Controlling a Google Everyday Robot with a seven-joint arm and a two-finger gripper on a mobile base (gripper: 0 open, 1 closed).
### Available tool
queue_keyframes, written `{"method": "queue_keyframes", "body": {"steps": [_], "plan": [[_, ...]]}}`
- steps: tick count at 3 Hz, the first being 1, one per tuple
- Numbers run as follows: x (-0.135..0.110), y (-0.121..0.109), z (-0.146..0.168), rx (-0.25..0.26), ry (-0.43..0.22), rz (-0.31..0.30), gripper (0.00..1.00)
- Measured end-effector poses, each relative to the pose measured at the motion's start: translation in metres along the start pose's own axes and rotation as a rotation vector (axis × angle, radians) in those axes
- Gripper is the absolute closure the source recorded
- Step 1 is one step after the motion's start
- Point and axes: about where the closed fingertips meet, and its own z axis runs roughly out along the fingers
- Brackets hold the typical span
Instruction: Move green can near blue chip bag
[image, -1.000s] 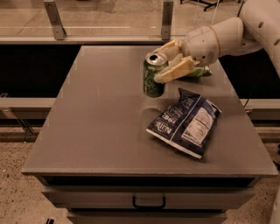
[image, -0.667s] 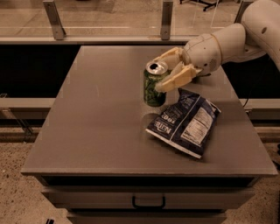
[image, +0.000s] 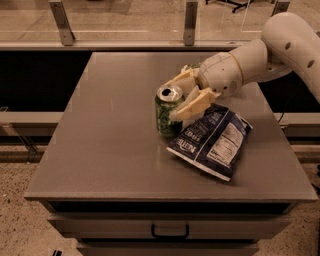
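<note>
**Claw clamped on the green can, right beside the blue bag**

From my seat, the gripper (image: 171, 101) sits over the middle of the table (image: 110, 150), reaching in from the right on the end of the pale arm (image: 280, 45). Its two tan fingers (image: 192, 106) are spread only as wide as the green can (image: 167, 119) and press on its upper part from either side, one across the far side by the silver top, the other across the near right side. I read that as a grip on the can.

The can is upright with its pull-tab hole facing up. Its lower right edge is just at the left corner of the blue chip bag (image: 212, 142), which lies flat and crinkled with its white panel showing.

I can't tell whether the can's base rests on the tabletop or hangs just above it. The nearer finger covers part of the can's right side and the bag's top edge. Behind the wrist a sliver of something green (image: 194, 65) shows, mostly hidden. The arm is cut off at the right edge.
</note>
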Motion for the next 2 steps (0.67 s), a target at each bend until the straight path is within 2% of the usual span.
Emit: {"method": "queue_keyframes", "body": {"steps": [1,2], "plan": [[0.0045,0.0033,0.0053,-0.009,0.006,0.005,0.84],[0.0081,0.0050,0.0078,-0.017,0.009,0.014,0.61]]}}
